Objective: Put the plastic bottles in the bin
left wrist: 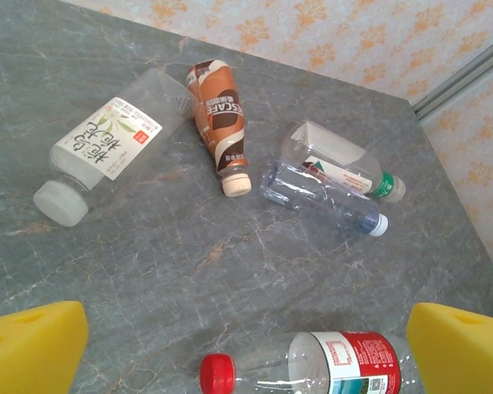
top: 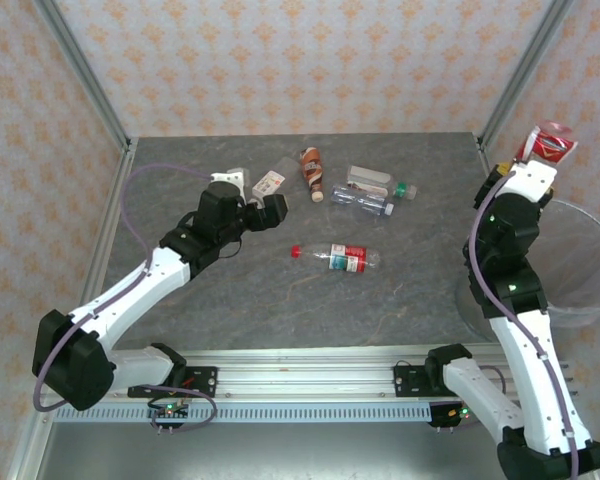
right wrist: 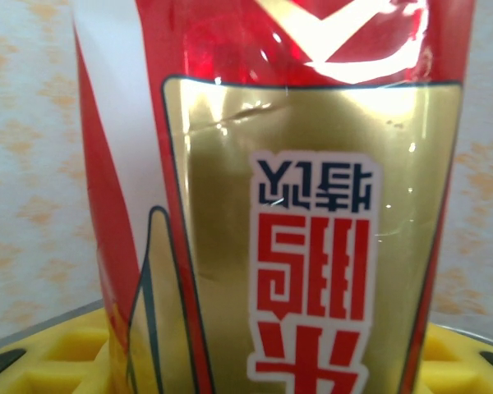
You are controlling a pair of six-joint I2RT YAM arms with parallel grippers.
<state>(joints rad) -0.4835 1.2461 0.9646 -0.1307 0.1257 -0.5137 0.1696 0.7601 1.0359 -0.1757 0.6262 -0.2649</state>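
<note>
Five plastic bottles lie on the grey table: a white-labelled one (top: 268, 183) (left wrist: 107, 139), a brown one (top: 311, 172) (left wrist: 220, 123), a green-capped one (top: 375, 182) (left wrist: 337, 160), a clear unlabelled one (top: 362, 204) (left wrist: 316, 195) and a red-capped, red-labelled one (top: 345, 257) (left wrist: 329, 365). My left gripper (top: 270, 210) (left wrist: 246, 353) is open above the table beside the white-labelled bottle, and the red-capped bottle lies beyond its yellow pads (left wrist: 29, 345). My right gripper (top: 540, 160) (right wrist: 255, 361) is shut on a red-and-gold-labelled bottle (top: 548, 143) (right wrist: 271, 189), held up at the far edge of the bin (top: 590, 300).
Patterned walls and metal corner posts (top: 85, 70) close in the table on three sides. The bin stands off the table's right edge, beside the right arm. A rail (top: 310, 385) carrying both arm bases runs along the near edge.
</note>
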